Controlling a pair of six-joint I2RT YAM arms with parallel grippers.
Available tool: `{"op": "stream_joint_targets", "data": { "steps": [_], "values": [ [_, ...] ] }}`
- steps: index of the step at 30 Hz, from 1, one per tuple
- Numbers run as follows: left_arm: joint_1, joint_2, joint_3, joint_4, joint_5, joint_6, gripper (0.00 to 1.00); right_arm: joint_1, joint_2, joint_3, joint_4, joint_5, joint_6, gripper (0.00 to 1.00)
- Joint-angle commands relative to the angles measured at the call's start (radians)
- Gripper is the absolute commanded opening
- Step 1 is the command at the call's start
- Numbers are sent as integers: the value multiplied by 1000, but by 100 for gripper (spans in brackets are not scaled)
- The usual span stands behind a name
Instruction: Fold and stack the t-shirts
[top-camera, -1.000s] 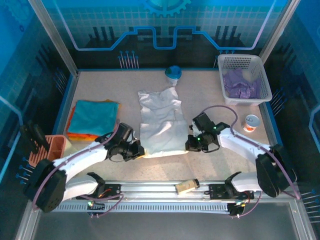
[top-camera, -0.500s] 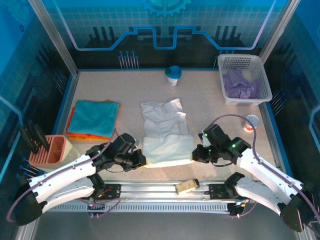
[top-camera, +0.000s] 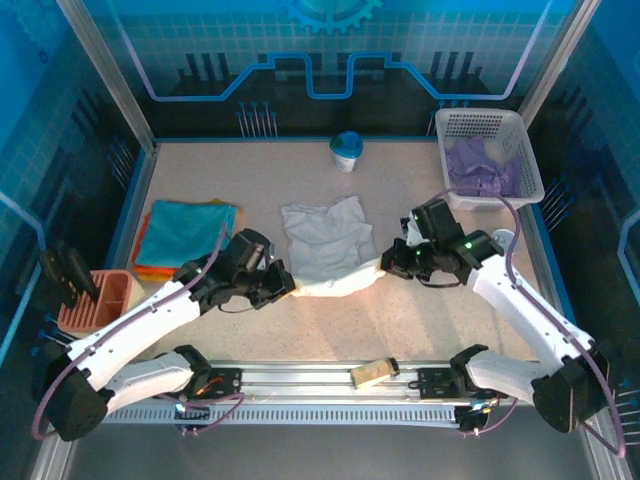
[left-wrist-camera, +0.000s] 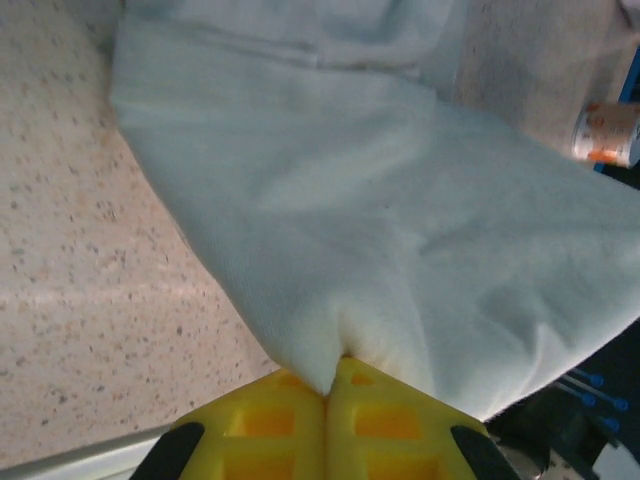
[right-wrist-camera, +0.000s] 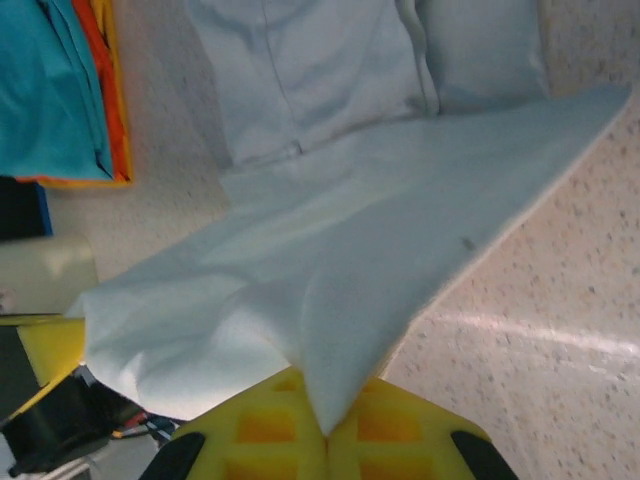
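Note:
The white t-shirt (top-camera: 322, 248) lies mid-table, its near hem lifted and carried over the rest. My left gripper (top-camera: 288, 283) is shut on the hem's left corner; in the left wrist view the white cloth (left-wrist-camera: 380, 220) runs into the closed yellow fingers (left-wrist-camera: 270, 430). My right gripper (top-camera: 385, 262) is shut on the right corner, and the right wrist view shows the cloth (right-wrist-camera: 330, 260) pinched between its yellow fingers (right-wrist-camera: 400, 430). A folded teal t-shirt (top-camera: 186, 232) tops an orange one (top-camera: 152, 270) at the left. A pale purple t-shirt (top-camera: 480, 168) lies in the basket.
A white lattice basket (top-camera: 530, 165) stands at the back right. A blue-and-white cup (top-camera: 347, 151) stands at the back centre, and another cup (top-camera: 503, 240) sits behind my right arm. A salmon-pink tray (top-camera: 95, 300) rests at the left edge.
Both grippers have carried the white t-shirt's near hem up and away from the front edge, folding it over the far half. The shirt now looks shorter and bunched.

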Motion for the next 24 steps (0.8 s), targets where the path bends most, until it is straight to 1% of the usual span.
{"op": "stream_joint_targets", "data": {
  "steps": [1,6,14,19,24],
  "values": [
    [66,40,79,16,36,65,0,-42,63,51,56,-76,-25,0],
    [153,117,145,12,88,133,0,-68,149,71,124,-153,-9,0],
    [223,167,165,54,137,151,0,-117,196,15,262,-261,57,0],
    [266,209,191,70,162,172,0,-160,232,48,264,-288,45,0],
    [307,275,233,92,185,203,0,-189,326,110,269,-351,28,0]
  ]
}}
